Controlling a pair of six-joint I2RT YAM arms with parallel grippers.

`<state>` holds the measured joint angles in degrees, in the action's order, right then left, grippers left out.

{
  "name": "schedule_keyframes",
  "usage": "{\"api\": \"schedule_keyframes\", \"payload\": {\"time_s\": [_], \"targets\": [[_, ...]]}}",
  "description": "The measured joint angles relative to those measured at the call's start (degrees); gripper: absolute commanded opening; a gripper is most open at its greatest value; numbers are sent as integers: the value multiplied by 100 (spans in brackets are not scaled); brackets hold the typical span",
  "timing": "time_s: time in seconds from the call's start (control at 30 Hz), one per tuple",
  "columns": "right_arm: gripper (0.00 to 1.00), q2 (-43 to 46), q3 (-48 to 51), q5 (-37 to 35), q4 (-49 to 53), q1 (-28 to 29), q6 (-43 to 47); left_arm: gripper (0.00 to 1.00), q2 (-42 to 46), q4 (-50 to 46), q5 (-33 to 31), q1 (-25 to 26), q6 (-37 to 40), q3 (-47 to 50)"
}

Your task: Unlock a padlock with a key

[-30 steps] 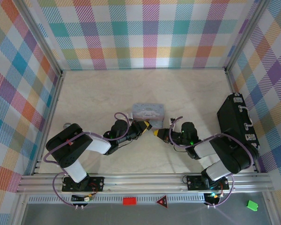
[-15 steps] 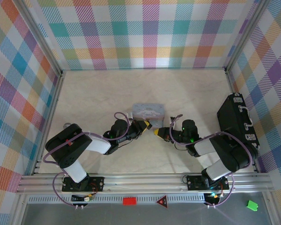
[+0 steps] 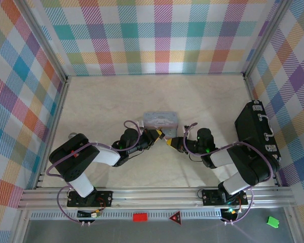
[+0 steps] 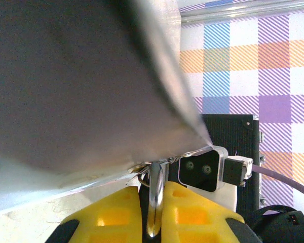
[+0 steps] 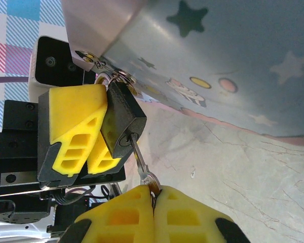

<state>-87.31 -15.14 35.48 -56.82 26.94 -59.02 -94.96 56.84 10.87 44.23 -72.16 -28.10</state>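
Note:
The padlock (image 5: 122,121) is a small black body clamped between the yellow fingers (image 5: 71,126) of my left gripper (image 3: 158,134), which is shut on it just in front of the tin. Its silvery shackle (image 4: 154,202) stands up between the left gripper's (image 4: 152,195) pads. The thin grey key (image 5: 140,161) has its tip in the keyhole on the padlock's bottom face. My right gripper (image 5: 153,195) is shut on the key's head. From above, the right gripper (image 3: 168,142) meets the left one tip to tip.
The pale blue cartoon-printed tin (image 3: 161,119) lies right behind both grippers, and its wall (image 5: 218,61) looms close above the padlock. A black case (image 3: 256,131) stands at the right wall. Plaid walls enclose the table.
My right gripper has barely moved. The left arm has stayed put.

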Motion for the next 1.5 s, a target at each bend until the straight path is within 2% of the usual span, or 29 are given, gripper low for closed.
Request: {"api": "schedule_keyframes", "payload": {"time_s": [0.33,1.5], "targets": [[0,31,-50,326,118,-262,-28,1,59,-151,17,39,144,-59],[0,546,-105,343,815,-118,199,0,127,-396,85,59,304,-184]]}}
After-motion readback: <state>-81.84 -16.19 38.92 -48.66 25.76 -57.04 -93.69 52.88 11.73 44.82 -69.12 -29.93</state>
